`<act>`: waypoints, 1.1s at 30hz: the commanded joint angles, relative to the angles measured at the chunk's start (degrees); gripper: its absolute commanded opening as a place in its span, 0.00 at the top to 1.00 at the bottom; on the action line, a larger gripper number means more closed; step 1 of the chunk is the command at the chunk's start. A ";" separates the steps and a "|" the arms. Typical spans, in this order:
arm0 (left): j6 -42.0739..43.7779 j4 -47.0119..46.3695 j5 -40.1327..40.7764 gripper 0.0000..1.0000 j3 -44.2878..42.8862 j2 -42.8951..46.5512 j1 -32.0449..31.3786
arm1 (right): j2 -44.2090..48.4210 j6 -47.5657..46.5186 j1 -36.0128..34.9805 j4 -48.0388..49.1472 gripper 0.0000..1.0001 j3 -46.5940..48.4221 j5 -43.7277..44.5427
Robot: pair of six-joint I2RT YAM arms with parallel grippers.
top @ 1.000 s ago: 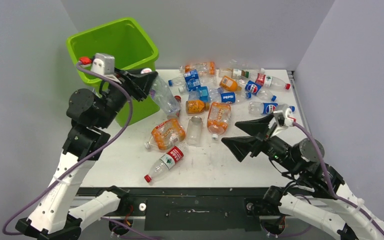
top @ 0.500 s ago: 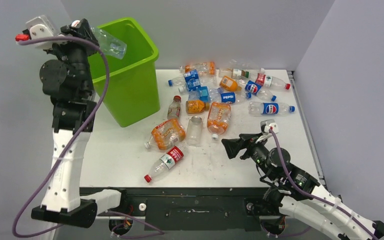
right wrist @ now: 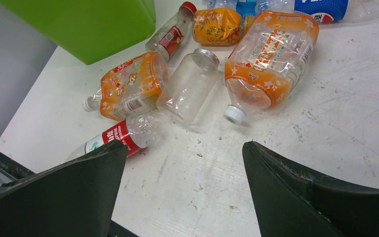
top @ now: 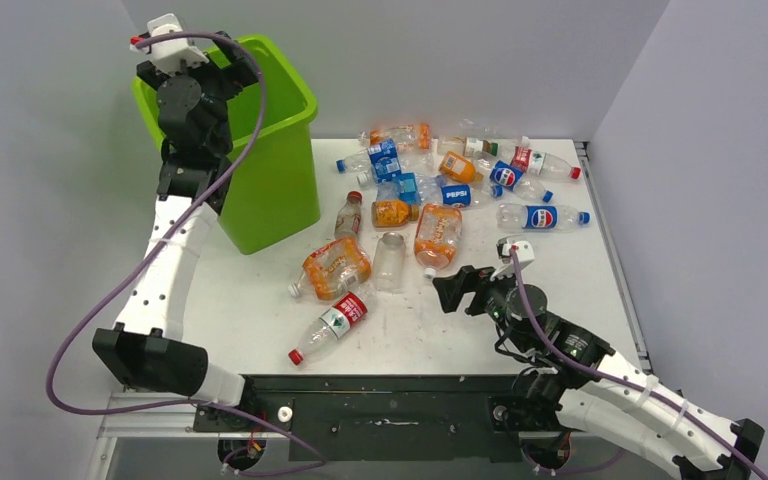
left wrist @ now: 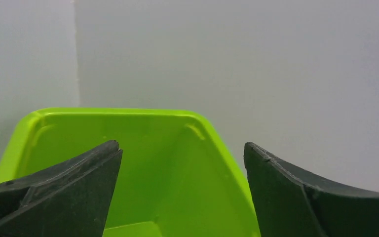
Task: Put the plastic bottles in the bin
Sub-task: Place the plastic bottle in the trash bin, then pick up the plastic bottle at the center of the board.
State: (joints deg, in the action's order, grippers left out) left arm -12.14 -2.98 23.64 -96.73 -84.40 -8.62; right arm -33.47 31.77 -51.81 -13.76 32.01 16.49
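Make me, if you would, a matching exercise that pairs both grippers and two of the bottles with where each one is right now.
Things:
1. left gripper
2. right gripper
3. label-free clear bottle
4. red-labelled bottle

Places or states:
A. lying nearest the near edge of the table
B. fingers open, over the bin
C. fingers open, above the table, facing the scattered bottles
D. lying between two orange-labelled bottles

Pairs: 1-B, 2-C, 3-D, 4-A
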 commanded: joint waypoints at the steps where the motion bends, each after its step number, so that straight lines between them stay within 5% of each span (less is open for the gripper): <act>1: 6.69 -7.71 1.45 0.03 -1.93 7.24 -7.27 | -1.42 -0.95 -0.20 2.23 0.10 0.68 2.89; 6: 8.81 -5.44 0.94 0.04 8.37 17.99 -18.43 | -1.87 -0.76 -0.13 3.59 0.10 0.56 3.65; 17: -2.49 22.32 -8.91 0.04 37.51 32.16 -31.36 | -10.31 5.31 0.71 3.85 0.10 -1.00 6.23; 26: -16.50 4.97 -8.89 0.04 62.39 51.04 -30.76 | -24.74 12.48 9.27 20.06 0.03 -5.96 0.38; 33: -17.14 5.87 -8.39 0.04 64.88 55.79 -30.61 | -35.99 15.39 10.47 29.99 0.04 -5.87 -0.08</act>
State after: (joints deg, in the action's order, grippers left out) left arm -26.85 6.35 15.07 -31.53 -29.15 -39.57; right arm -65.36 44.49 -41.65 5.78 25.30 17.28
